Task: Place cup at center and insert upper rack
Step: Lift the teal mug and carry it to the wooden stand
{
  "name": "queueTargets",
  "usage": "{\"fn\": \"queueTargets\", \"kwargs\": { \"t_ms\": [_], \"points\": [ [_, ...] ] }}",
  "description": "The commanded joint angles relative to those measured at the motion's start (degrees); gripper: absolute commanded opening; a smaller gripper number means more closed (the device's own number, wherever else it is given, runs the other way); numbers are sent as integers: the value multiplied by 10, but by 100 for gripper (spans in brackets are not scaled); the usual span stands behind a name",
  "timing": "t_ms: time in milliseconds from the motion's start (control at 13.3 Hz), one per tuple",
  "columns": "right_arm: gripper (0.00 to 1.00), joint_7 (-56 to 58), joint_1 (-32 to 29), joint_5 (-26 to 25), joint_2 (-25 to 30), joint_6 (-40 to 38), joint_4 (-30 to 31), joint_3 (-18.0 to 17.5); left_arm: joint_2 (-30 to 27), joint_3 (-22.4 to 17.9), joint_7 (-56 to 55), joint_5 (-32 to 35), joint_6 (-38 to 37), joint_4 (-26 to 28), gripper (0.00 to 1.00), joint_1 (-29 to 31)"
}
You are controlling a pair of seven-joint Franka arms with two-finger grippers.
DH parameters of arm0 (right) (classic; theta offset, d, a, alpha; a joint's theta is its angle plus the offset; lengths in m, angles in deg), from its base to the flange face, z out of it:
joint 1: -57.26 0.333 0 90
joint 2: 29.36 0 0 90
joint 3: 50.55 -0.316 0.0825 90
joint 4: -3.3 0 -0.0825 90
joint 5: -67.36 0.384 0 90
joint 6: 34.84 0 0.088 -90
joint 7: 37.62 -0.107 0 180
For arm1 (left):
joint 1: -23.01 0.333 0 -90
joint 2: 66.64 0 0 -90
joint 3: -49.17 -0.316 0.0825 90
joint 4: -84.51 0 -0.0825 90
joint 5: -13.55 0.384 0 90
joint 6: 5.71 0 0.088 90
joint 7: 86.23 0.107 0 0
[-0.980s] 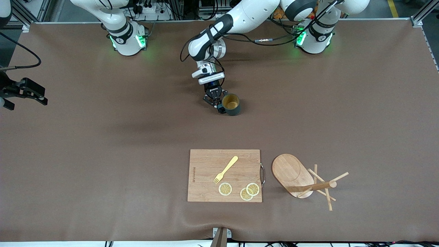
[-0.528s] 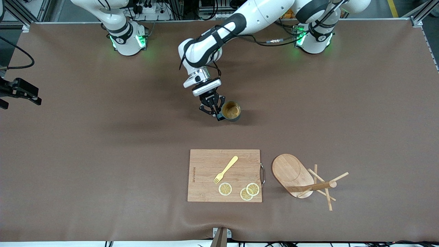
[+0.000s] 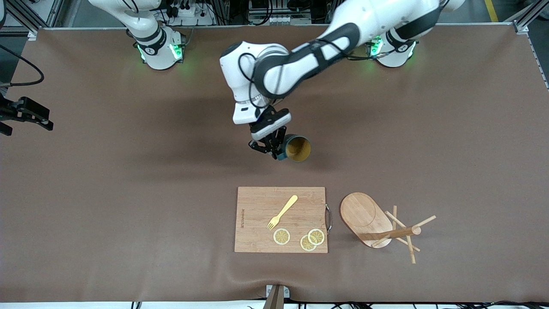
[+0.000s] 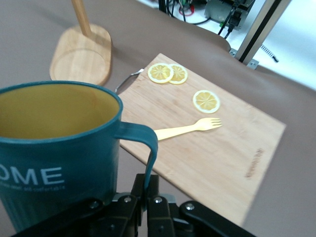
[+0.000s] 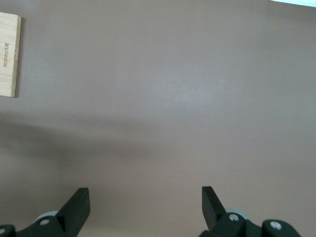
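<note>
Even, bright overhead light fills the front view, and the brown table (image 3: 128,206) shows no glare, only soft, blurred shadows beneath the left arm and the cup (image 3: 297,148). Green indicator lights glow at both arm bases and tint the table around them. In the left wrist view the cup (image 4: 54,153) is close and slightly soft, the cutting board (image 4: 217,153) sharper, and a washed-out bright patch fills one corner.

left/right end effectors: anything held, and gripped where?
Left end effector holds the cup by its side handle, over bare table. Right end effector waits open at the right arm's end of the table, holding nothing.
</note>
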Motion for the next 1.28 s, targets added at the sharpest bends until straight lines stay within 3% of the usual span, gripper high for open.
{"fn": "queueTargets", "kwargs": {
  "t_ms": [0, 377, 754, 1055, 1206],
  "points": [
    [100, -5, -10, 5, 5, -7, 0, -8, 4, 89, 8, -33, 58, -2, 0, 108],
    [100, -5, -11, 5, 5, -9, 0, -8, 4, 133, 5, -107, 182, 1, 0, 255],
    [100, -5, -11, 10, 5, -12, 0, -7, 9, 134, 11, -154, 299, 16, 0, 338],
    [100, -5, -11, 11, 5, -12, 0, -7, 9, 144, 11, -246, 428, 73, 0, 426],
    [100, -5, -11, 11, 5, -12, 0, -7, 9, 162, 10, -255, 463, 114, 0, 468]
  ]
}}
